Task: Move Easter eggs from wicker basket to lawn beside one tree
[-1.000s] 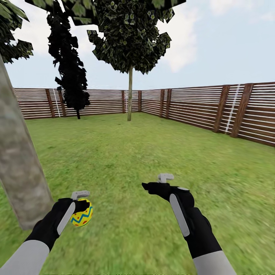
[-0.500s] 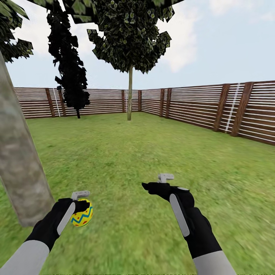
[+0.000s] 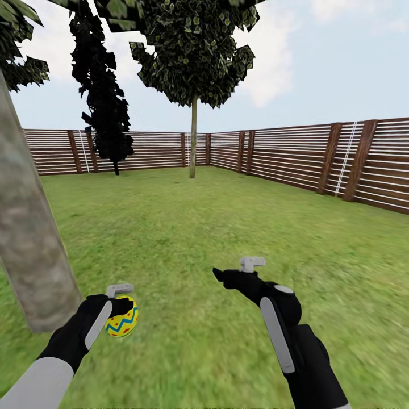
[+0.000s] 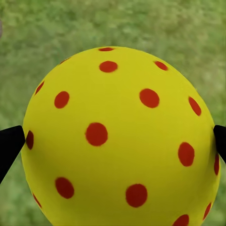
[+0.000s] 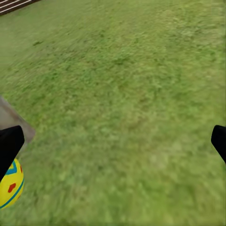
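A yellow Easter egg (image 3: 122, 324) with red dots and a blue-green zigzag band is seen clamped in the left end effector (image 3: 121, 307) at the lower left of the head view, held above the lawn (image 3: 187, 227). Most of the fingers is masked by the egg in the left wrist view, where two black fingertips (image 4: 8, 145) are glimpsed at the egg's sides. Just beside it, at the left edge of the frame, a thick grey-brown tree (image 3: 28, 238) trunk is cut off at top and side, its canopy reduced to a few leaf patches in the upper left corner. The right end effector (image 3: 233, 272) is shown at lower centre with its fingers spread apart and nothing between them; the same egg is partly visible at the lower left of its wrist view. A slatted wooden fence (image 3: 295, 159) is seen across the middle distance, with a thin-trunked tree (image 3: 193, 142) and a black cone-shaped tree (image 3: 105, 113) before it.
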Motion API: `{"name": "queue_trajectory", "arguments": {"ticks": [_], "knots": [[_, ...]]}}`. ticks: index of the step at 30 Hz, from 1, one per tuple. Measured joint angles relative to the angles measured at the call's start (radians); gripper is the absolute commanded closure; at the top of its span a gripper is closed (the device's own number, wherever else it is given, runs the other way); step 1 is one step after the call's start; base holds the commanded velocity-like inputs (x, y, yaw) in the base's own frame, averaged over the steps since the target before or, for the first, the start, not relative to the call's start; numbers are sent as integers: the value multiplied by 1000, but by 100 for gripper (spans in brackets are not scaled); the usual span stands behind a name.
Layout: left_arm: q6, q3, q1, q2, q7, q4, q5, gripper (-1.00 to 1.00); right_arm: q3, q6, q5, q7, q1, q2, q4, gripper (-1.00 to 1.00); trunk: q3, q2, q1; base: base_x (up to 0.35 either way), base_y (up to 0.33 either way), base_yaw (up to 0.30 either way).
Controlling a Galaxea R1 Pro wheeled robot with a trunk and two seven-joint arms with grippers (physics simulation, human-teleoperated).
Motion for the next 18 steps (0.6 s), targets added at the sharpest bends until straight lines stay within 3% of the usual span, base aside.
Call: {"name": "queue_trajectory", "arguments": {"ticks": [13,18], "knots": [[-1,0,0,0,0,-1,0,100,4,0,2,1,5,0,-6,-100,-41,-91,50,0,0,0],[0,0,0,0,0,-1,0,100,4,0,2,0,5,0,-6,-100,-60,-92,52,0,0,0]]}}
